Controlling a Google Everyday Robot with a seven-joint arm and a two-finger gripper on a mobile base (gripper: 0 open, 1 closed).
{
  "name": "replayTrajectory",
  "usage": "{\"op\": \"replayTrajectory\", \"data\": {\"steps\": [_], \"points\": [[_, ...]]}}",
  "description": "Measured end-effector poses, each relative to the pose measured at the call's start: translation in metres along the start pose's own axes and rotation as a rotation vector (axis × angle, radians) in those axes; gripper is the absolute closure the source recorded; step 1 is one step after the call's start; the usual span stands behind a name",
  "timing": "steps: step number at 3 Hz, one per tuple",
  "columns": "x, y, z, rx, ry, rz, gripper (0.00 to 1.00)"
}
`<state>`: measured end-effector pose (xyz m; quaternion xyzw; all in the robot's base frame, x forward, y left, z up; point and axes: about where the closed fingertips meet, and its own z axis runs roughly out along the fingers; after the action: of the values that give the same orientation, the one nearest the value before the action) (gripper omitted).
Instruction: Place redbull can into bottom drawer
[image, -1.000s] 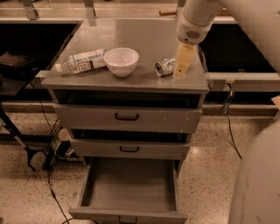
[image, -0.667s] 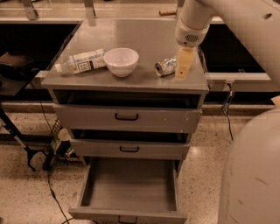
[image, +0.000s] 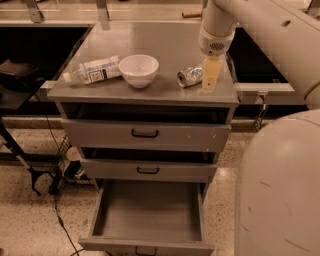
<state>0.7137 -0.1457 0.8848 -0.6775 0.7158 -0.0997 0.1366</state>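
Observation:
The redbull can (image: 189, 76) lies on its side on the cabinet top (image: 150, 40), right of the middle, its round end facing front-left. My gripper (image: 210, 76) hangs down from the arm just to the right of the can, close to it or touching it, its tip near the cabinet top. The bottom drawer (image: 149, 212) is pulled out at the base of the cabinet, and its grey floor is bare.
A white bowl (image: 138, 69) and a white plastic bottle (image: 93, 70) lying on its side sit left of the can. The two upper drawers (image: 145, 134) are slightly open. My arm's bulk (image: 280, 190) fills the right. Cables (image: 50, 170) trail on the floor at left.
My gripper has sunk slightly beside the can. My arm's body takes up more of the right side. The can, bowl and bottle have not moved.

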Motion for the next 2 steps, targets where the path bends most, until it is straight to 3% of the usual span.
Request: {"op": "replayTrajectory", "data": {"steps": [2], "points": [[-0.012, -0.014, 0.022, -0.047, -0.022, -0.074, 0.0]]}}
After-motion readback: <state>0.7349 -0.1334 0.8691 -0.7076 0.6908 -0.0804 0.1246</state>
